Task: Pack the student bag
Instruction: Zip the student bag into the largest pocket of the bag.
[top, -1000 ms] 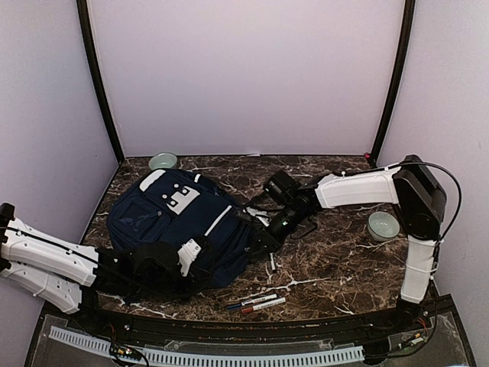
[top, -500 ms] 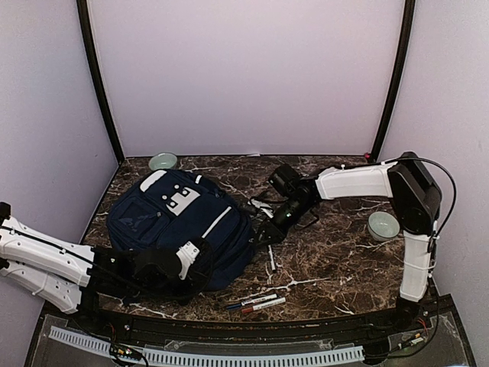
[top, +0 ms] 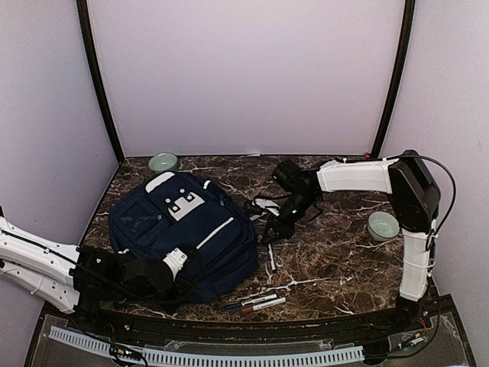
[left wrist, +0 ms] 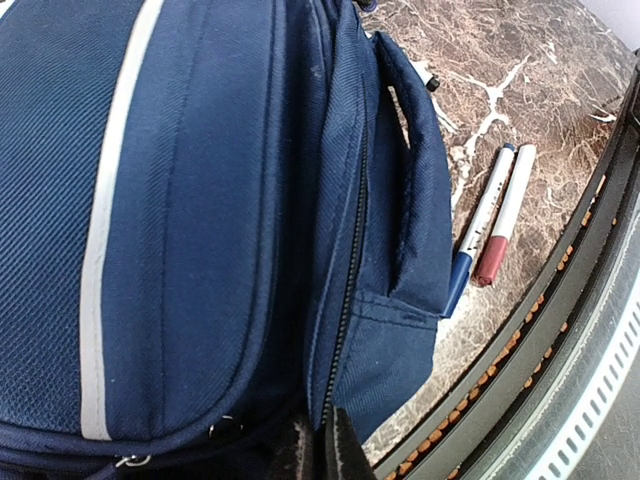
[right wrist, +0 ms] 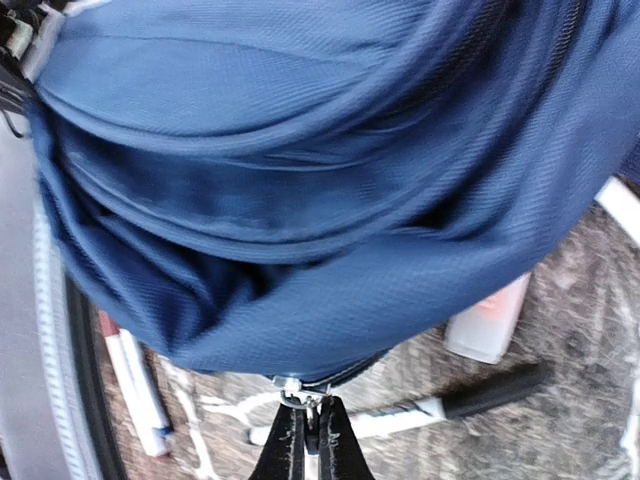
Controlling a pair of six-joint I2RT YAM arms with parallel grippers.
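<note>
The student bag [top: 183, 225] lies flat on the left half of the marble table, navy blue with grey patches and white stripes. My left gripper [top: 177, 264] is at its near edge. In the left wrist view my left gripper [left wrist: 318, 455] is shut on the bag's fabric beside a zip seam [left wrist: 350, 250]. My right gripper [top: 271, 229] is at the bag's right side. In the right wrist view my right gripper [right wrist: 312, 445] is shut on a small metal zip pull [right wrist: 305, 398] below the bunched blue fabric [right wrist: 300, 200].
Two markers, blue-capped and red-capped [top: 256, 301], lie near the front edge and also show in the left wrist view [left wrist: 490, 235]. Another marker [top: 270, 258] and a black-capped one [right wrist: 460, 405] lie by the bag's right side. Green bowls stand at back left [top: 163, 161] and at right [top: 382, 225].
My right gripper has drawn the zip pull to the right and away from the bag. My left arm has pulled back to the left and the bag has shifted slightly.
</note>
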